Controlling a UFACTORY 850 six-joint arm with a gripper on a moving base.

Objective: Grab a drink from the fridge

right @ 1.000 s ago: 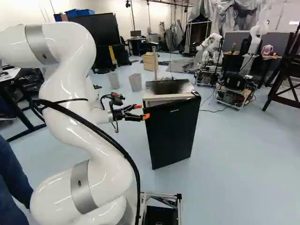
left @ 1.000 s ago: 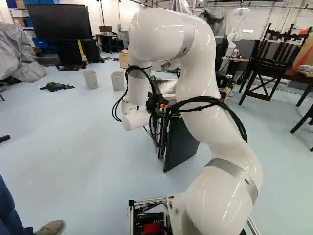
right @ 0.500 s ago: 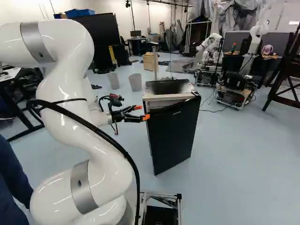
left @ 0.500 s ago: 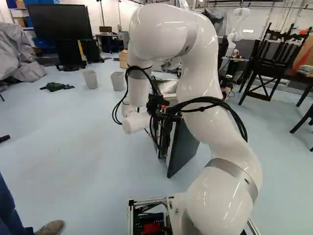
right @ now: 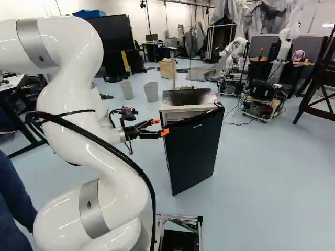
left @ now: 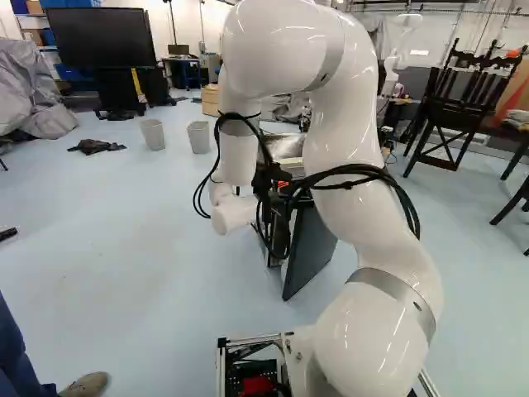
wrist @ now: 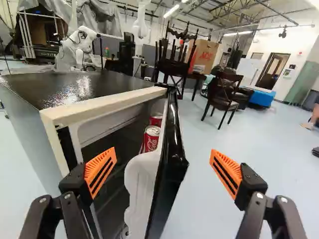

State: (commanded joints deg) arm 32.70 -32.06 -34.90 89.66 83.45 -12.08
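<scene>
Now the tool point(wrist: 163, 151) is wide open, one finger by the gap and one past the door point(right: 194, 151), maybe so it can pull the door wider. The red cans point(wrist: 151, 138) sit inside the fridge point(wrist: 75, 88), by the white door shelf point(wrist: 141, 174), which likely keeps them from falling out.

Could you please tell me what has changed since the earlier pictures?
The fridge door has swung a little wider, and the arm has shifted, bringing the gripper slightly lower in the right base view. The gripper remains open, holding nothing. The fridge body stayed in place.
</scene>
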